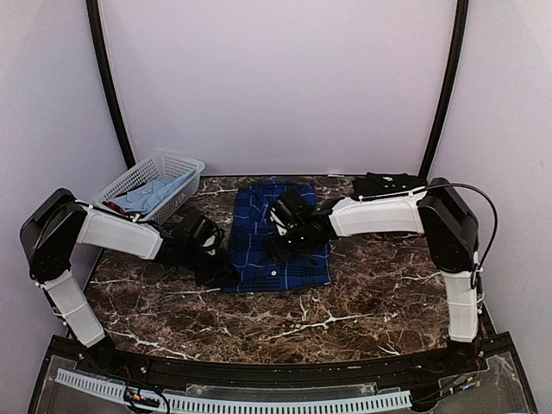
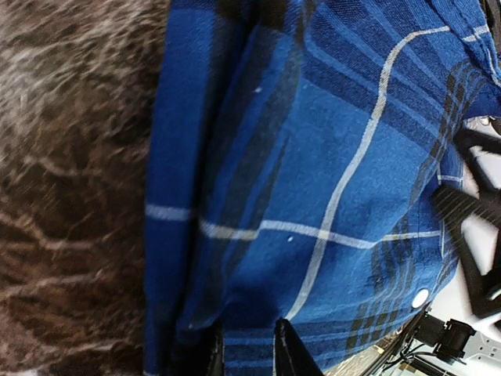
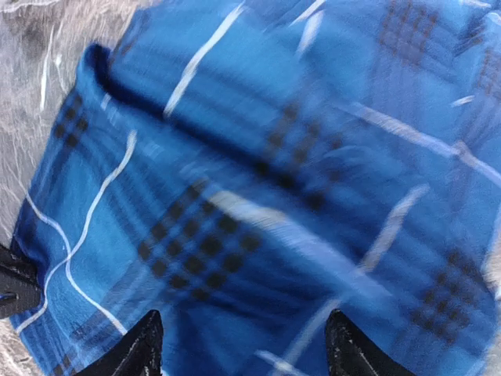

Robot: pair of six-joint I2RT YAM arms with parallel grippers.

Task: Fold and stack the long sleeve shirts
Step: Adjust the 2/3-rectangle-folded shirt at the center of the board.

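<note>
Left gripper [image 2: 249,356]: fingers close together at the near left edge of the plaid shirt [image 2: 313,157], with a strip of its cloth between them. It appears to be pinching the shirt.

Right gripper [image 3: 244,348]: fingers spread wide and holding nothing, hovering just above the middle of the plaid shirt. This wrist view is blurred.

Plaid shirt: lies flat in the middle of the dark marbled surface [image 1: 345,310] as a narrow upright rectangle. No sleeves stick out, so the side folds look done.

Black shirt [image 1: 388,184]: a small dark bundle at the far right of the surface, well apart from the plaid one. Whether it is neatly folded is too small to tell.

Basket [image 1: 177,159]: white lattice, at the far left, holding pale blue cloth.

Progress: probably around the middle. The plaid shirt seems to need one more fold to shorten it. The two shirts are not yet stacked.
</note>
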